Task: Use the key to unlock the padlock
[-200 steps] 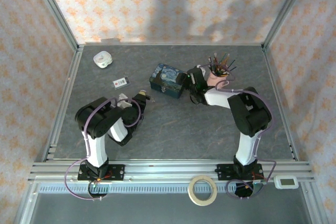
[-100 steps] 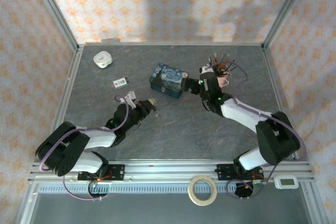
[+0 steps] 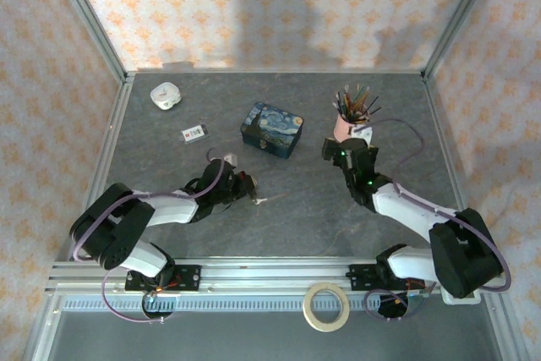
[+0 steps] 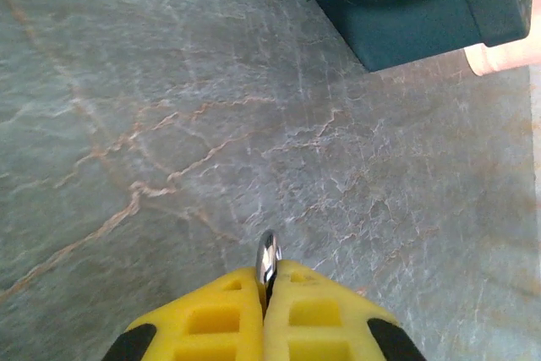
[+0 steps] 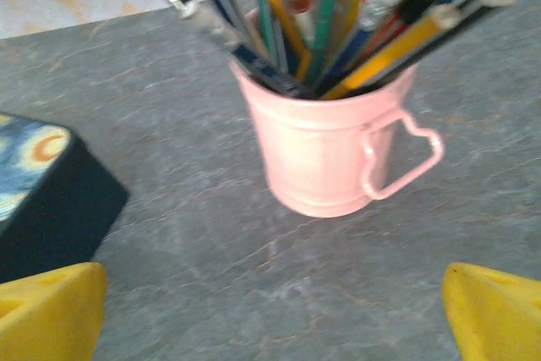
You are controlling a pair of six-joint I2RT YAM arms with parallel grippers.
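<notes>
My left gripper (image 3: 246, 187) lies low on the grey table, in front of the blue starry tin (image 3: 272, 128). In the left wrist view its yellow fingers (image 4: 211, 319) are pressed together on a thin silvery metal piece, the key (image 4: 268, 258), whose rounded end sticks out past the tips. The tin's dark side (image 4: 406, 6) is well ahead of it. My right gripper (image 3: 331, 148) stands open beside the tin's right end, its yellow fingertips (image 5: 51, 310) wide apart with bare table between them. The padlock is too small to make out.
A pink cup (image 5: 325, 158) full of pencils stands right in front of the right gripper, also seen as the cup (image 3: 345, 128) right of the tin. A white tag (image 3: 194, 133) and a white object (image 3: 165, 95) lie back left. A tape roll (image 3: 326, 306) sits on the front rail.
The left arm drew back and lowered, carrying the key toward the table's middle. The right gripper pulled back from the tin's right end toward the near right and opened fully.
</notes>
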